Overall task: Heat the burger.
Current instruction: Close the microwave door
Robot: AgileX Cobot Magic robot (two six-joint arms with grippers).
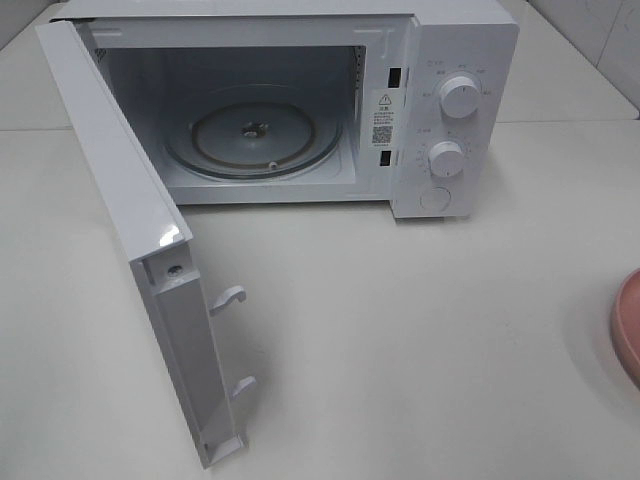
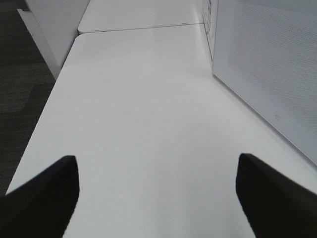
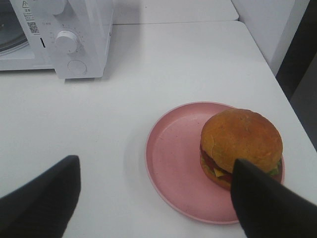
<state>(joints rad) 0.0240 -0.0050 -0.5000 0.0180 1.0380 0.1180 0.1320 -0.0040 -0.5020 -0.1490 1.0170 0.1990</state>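
The burger [image 3: 241, 141], a golden-brown bun over red, green and dark layers, sits on the right half of a round pink plate [image 3: 173, 158] in the right wrist view. My right gripper [image 3: 156, 166] hovers above the plate, open, one finger [image 3: 267, 203] overlapping the burger's near side and nothing between the fingers. In the exterior view only the plate's rim [image 1: 630, 325] shows at the right edge, with the burger out of frame. My left gripper [image 2: 156, 163] is open over bare white table beside the microwave door [image 2: 277, 74]. Neither gripper shows in the exterior view.
The white microwave [image 1: 460, 50] stands at the back with its door [image 1: 120, 200] swung wide toward the front left. Its glass turntable [image 1: 255, 130] is bare. Two knobs [image 1: 460, 97] and a round button are on its right panel. The table edge drops off left of the left gripper.
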